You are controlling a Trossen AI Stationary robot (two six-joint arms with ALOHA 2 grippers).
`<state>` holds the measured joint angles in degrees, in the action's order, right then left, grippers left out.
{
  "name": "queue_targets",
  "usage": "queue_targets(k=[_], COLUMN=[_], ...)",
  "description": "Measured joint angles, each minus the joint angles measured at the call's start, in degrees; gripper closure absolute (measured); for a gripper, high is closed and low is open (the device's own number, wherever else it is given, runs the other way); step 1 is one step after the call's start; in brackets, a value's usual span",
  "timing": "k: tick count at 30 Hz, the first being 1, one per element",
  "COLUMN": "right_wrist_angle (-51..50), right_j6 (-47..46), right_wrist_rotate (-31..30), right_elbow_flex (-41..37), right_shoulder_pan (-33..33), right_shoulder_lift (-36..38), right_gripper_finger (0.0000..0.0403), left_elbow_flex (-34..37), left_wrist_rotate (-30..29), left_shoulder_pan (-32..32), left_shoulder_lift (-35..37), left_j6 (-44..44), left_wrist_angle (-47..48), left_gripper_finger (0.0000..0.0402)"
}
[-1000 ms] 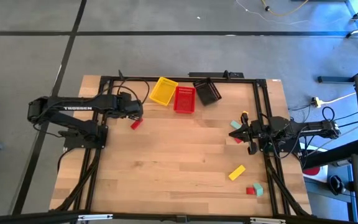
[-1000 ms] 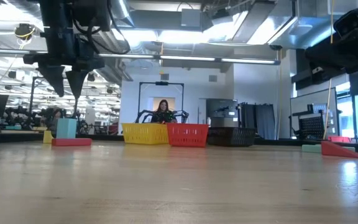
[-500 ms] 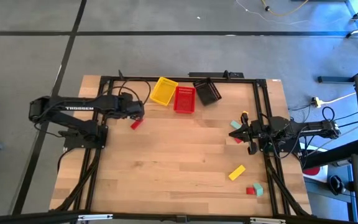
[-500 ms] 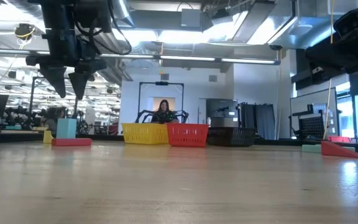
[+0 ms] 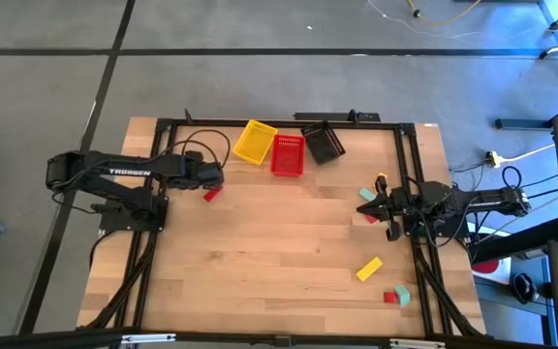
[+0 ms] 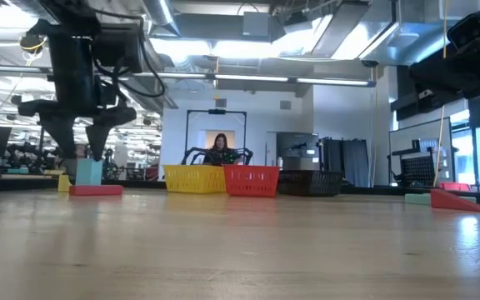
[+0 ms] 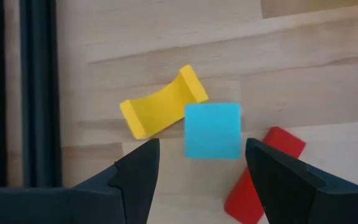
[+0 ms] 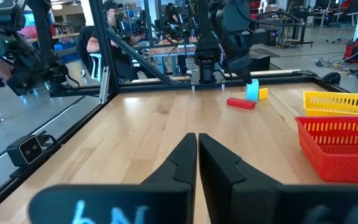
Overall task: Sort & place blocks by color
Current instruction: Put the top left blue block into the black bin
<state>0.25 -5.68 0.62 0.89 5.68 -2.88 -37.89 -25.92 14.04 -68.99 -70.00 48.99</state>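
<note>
My left gripper (image 7: 202, 149) is open and points down, just above a cluster of three blocks near the table's left side. The cluster is a teal cube (image 7: 212, 130), a curved yellow piece (image 7: 163, 111) and a red bar (image 7: 263, 177). Its fingers stand on either side of the cube without touching it. In the low view this gripper (image 6: 82, 150) hangs over the cube (image 6: 88, 172), and the red bar (image 6: 96, 190) lies flat. My right gripper (image 5: 381, 206) is shut and waits at the right side, between a teal block (image 5: 367, 195) and a red block (image 5: 369, 217).
The yellow basket (image 5: 255, 142), red basket (image 5: 287, 154) and black basket (image 5: 324, 143) stand at the far edge. A yellow bar (image 5: 369, 269), a red cube (image 5: 389, 297) and a teal cube (image 5: 402, 295) lie near the right near corner. People show in the room beyond.
My left gripper has come down toward the teal cube, and its fingers have spread wider apart. No block has moved.
</note>
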Motion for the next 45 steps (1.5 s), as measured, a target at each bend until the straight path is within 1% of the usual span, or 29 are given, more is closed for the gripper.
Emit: queue_targets(k=[6,10,17,21,23,26,27,31,33,36,38,40,42,45], right_wrist_angle=[0.00,-0.01,-0.02,-0.01,-0.01,-0.02,-0.01,0.00,0.00,0.00,-0.02,0.00,-0.01,0.00], right_j6=[0.01,-0.06,0.01,-0.04,0.00,-0.05,0.01,-0.08,0.01,-0.08,0.00,-0.02,-0.03,-0.01], right_wrist_rotate=[0.00,0.00,0.00,0.00,0.00,0.00,0.00,0.00,0.00,0.00,0.00,-0.02,0.00,0.00], right_elbow_flex=[0.00,0.00,0.02,0.00,0.02,0.02,0.00,0.00,0.01,0.00,0.00,0.00,0.00,0.00], right_shoulder_pan=[-0.01,0.02,0.02,0.01,0.01,0.02,0.02,0.02,0.01,0.02,0.02,0.00,0.02,0.02], right_shoulder_lift=[0.01,0.01,-0.02,0.00,0.01,-0.01,0.00,-0.01,0.01,0.01,-0.01,0.01,0.01,0.00], right_gripper_finger=[0.0382,0.0382,0.0382,0.0382,0.0382,0.0382,0.0382,0.0382,0.0382,0.0382,0.0382,0.0382,0.0382,0.0382], left_elbow_flex=[2.29,5.01,7.44,7.54,7.54,7.54,7.52,6.98,6.00,4.79,4.70,4.63,4.59,4.59], left_wrist_rotate=[-0.79,1.71,-0.18,-0.62,-1.33,-1.93,-1.99,-1.55,-1.83,-1.23,2.04,6.20,9.92,14.04], left_shoulder_pan=[0.00,-0.02,0.00,-0.02,-0.02,-0.02,-0.02,-0.16,-0.35,-0.35,-0.33,-0.35,-0.35,-0.33], left_shoulder_lift=[0.00,0.00,0.00,0.00,0.00,0.03,0.12,1.68,3.75,7.91,10.69,12.92,14.13,14.56], left_j6=[0.02,-0.18,-1.66,-1.46,-1.46,-1.41,-1.13,1.91,5.22,15.17,23.19,29.41,32.81,34.49], left_wrist_angle=[-4.16,-6.97,-11.09,-12.76,-13.36,-13.35,-13.36,-14.98,-17.06,-26.35,-36.20,-46.09,-54.99,-64.81], left_gripper_finger=[0.0170,0.0170,0.0176,0.0204,0.0227,0.0273,0.0281,0.0281,0.0281,0.0281,0.0281,0.0281,0.0281,0.0281])
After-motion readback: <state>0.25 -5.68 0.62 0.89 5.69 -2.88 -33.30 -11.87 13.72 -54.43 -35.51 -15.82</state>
